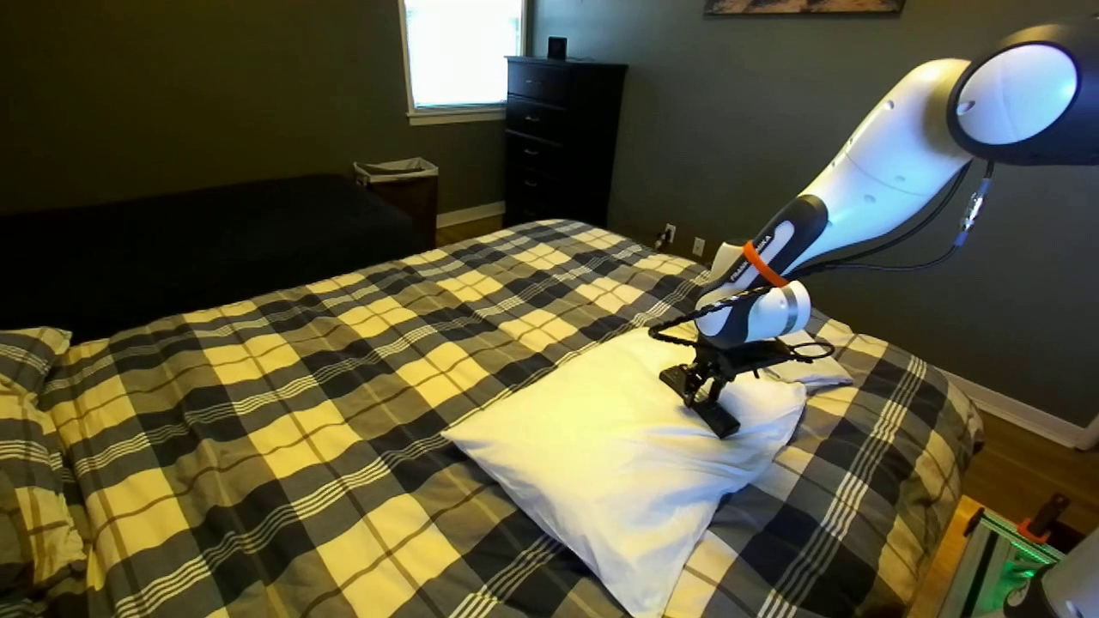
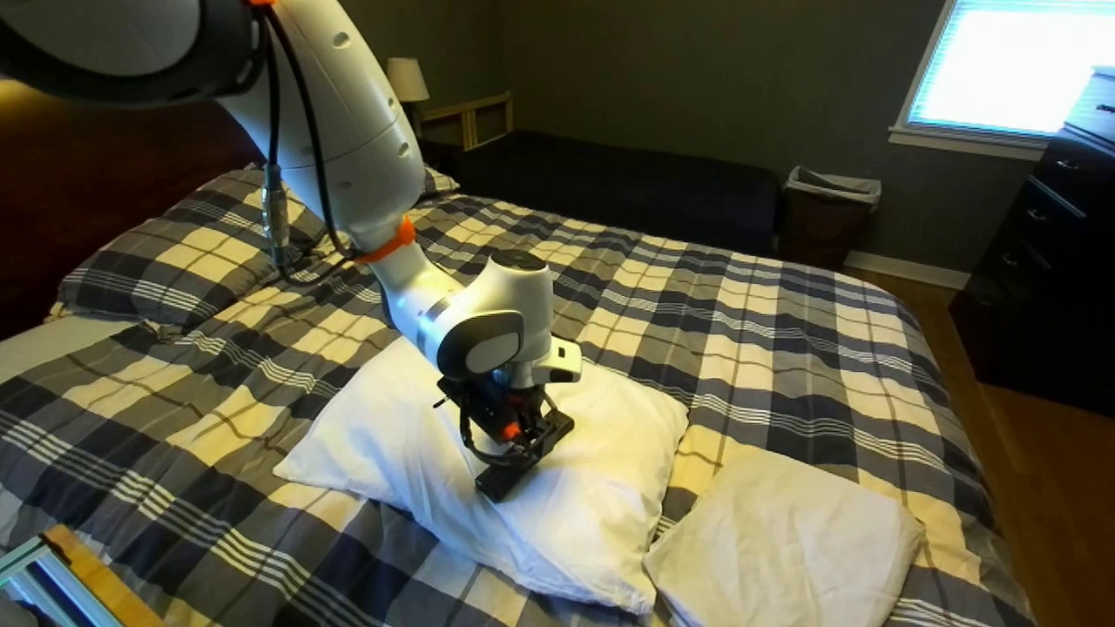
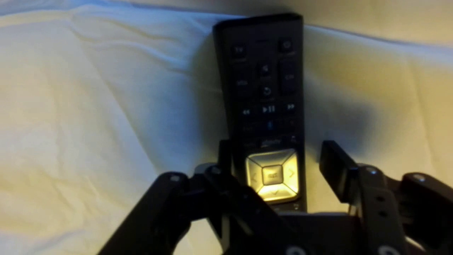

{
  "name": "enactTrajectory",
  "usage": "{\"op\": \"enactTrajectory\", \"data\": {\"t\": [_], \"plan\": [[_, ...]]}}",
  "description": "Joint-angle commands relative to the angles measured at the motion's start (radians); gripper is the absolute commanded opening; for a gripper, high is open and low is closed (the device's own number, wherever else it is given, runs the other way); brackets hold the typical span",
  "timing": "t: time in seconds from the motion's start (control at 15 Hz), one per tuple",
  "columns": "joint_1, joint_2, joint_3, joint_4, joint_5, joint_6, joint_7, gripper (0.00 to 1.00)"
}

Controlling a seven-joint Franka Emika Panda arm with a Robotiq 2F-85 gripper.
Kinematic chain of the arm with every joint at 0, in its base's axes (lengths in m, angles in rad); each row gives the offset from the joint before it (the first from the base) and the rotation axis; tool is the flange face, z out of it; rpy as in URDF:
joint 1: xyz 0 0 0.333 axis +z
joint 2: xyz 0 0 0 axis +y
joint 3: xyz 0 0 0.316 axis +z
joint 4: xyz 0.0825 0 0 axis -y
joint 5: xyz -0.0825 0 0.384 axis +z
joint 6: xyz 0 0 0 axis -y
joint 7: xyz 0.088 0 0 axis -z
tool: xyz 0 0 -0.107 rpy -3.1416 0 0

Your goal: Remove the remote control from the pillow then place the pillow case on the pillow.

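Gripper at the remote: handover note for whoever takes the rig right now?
Gripper: open, jaws either side of the remote control; gap on one side, contact on the other unclear.
Remote: lying buttons up on the pillow.
Pillow: on the plaid bedding.
Pillow case: folded, beside the pillow.
Done: jaws straddle the remote; not gripped yet.
Left: grip and remove the remote, then place the pillow case on the pillow.

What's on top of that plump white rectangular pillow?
A slim black rectangular remote control; the black two-fingered end effector partly covers it. What's beneath the remote is the pillow.
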Motion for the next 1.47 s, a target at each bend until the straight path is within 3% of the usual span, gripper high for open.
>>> {"op": "enactTrajectory", "data": {"t": [0.0, 0.07, 0.27, 0.47, 0.67, 0.73, 0.93, 1.4], "plan": [[-0.010, 0.029, 0.005, 0.023, 0.021, 0.015, -0.015, 0.36], [-0.008, 0.030, 0.001, 0.024, 0.017, 0.013, -0.012, 0.29], [-0.004, 0.011, 0.001, 0.011, 0.023, 0.004, -0.002, 0.23], [0.005, -0.044, -0.014, -0.032, 0.031, -0.038, 0.031, 0.00], [0.015, -0.081, -0.031, -0.072, 0.029, -0.020, 0.057, 0.00], [0.008, -0.087, -0.020, -0.081, 0.036, -0.007, 0.050, 0.26], [0.040, -0.100, -0.039, -0.096, 0.015, 0.009, 0.079, 0.40], [0.167, -0.047, -0.134, -0.048, -0.062, 0.013, 0.201, 0.93]]}}
